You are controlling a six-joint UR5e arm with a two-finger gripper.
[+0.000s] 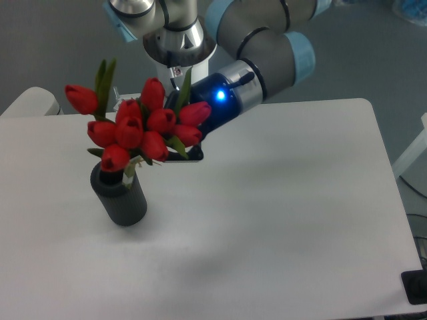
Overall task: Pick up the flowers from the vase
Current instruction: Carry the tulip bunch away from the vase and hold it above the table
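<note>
White table [287, 200], grey backdrop. Gripper [179, 152] clamped on the flowers [137, 127], which sit tilted above and right of the vase [120, 198], stems already out above its mouth. Extraction done, I judge; stems clear the rim.

text: none legible | arm [267, 40]: small red-and-white sticker, too blurred to read

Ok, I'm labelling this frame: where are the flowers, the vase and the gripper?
flowers [137, 130], fixed camera, a middle red bud.
vase [123, 200], fixed camera, dark side wall.
gripper [187, 152], fixed camera, fingers behind the blooms.
</note>
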